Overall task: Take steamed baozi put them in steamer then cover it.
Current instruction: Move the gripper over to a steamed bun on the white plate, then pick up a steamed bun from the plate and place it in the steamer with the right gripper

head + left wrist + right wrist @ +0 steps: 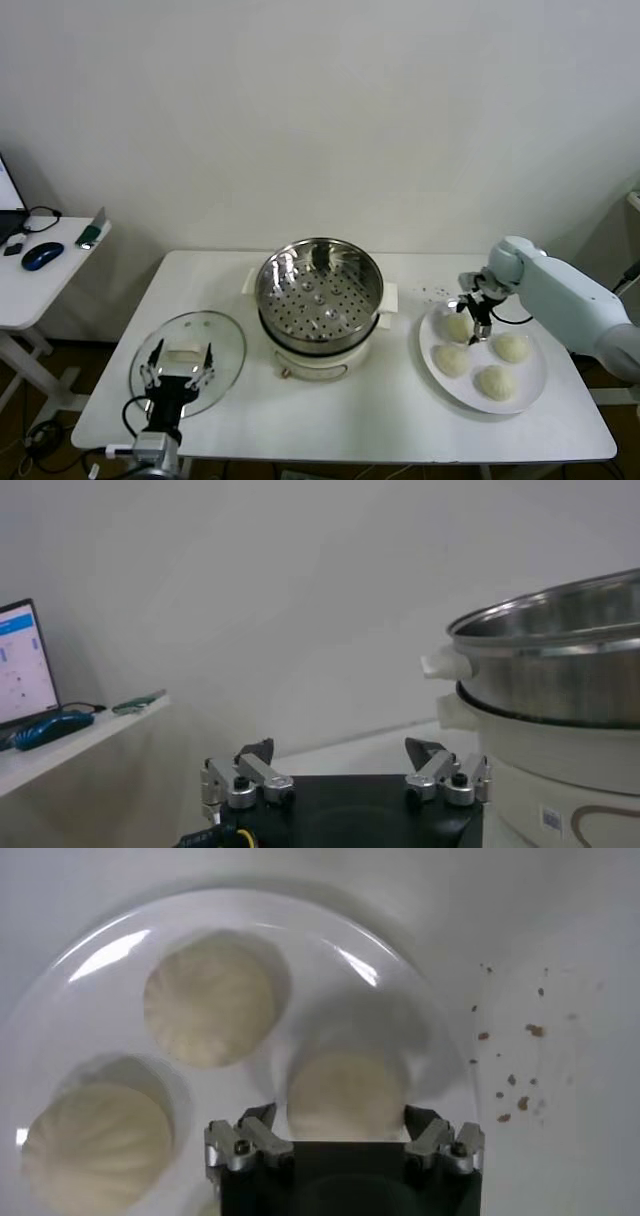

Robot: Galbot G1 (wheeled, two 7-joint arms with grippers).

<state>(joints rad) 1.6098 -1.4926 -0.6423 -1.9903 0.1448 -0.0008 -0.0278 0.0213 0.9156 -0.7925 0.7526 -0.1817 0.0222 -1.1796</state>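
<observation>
Four baozi sitting on the plate, none in the steamer yet.

Nearest, at the lower left of the head view, the left gripper [180, 365] is idling spread over the glass lid [225, 335]. Mid-frame, the steamer [320, 290] is standing uncovered. At right, the right gripper [345, 1133] is straddling the rearmost baozi [345, 1093] on the plate [530, 385], fingers apart either side, not visibly pinching. Next probably calls for closing gently, then lifting.

Plain white wall [320, 110] all the way across, white surface [340, 415] in front of it, and a smaller side desk [40, 275] on the left holding a blue mouse [42, 256].
</observation>
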